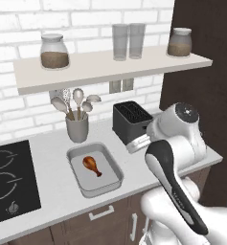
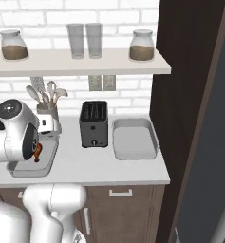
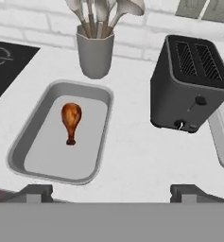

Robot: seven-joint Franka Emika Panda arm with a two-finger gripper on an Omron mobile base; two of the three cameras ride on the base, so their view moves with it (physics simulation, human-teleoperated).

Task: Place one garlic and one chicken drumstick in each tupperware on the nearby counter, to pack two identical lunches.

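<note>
My claw (image 3: 111, 191) hangs wide open above the worktop (image 3: 132, 156), its two dark fingertips (image 3: 35, 193) set far apart, gripping nothing and touching nothing. Below it and to the left in the hand view lies one tupperware (image 3: 92, 165), a shallow pale-grey tray with rounded corners and a raised rim. One chicken drumstick (image 3: 71, 120) lies flat inside it, reddish-brown and glossy, the rounded meaty end toward the wall and the thin bone end toward me. It sits near the middle of the tray, apart from the rim.

A second tupperware (image 2: 135, 154) stands on the worktop to the right of the black toaster (image 2: 94, 124), near the dark tall cabinet (image 2: 190, 95); I see nothing in it. The toaster stands between the two trays. Behind the first tray, a grey holder of utensils (image 3: 95, 54) stands against the white brick wall, and a black cooktop (image 1: 9, 179) lies to the tray's left.

Counted: two trays, one drumstick, one toaster, one utensil holder. On the wall shelf (image 1: 110, 69) stand two jars (image 1: 54, 51) with brown filling and two clear glasses (image 1: 128, 41).
</note>
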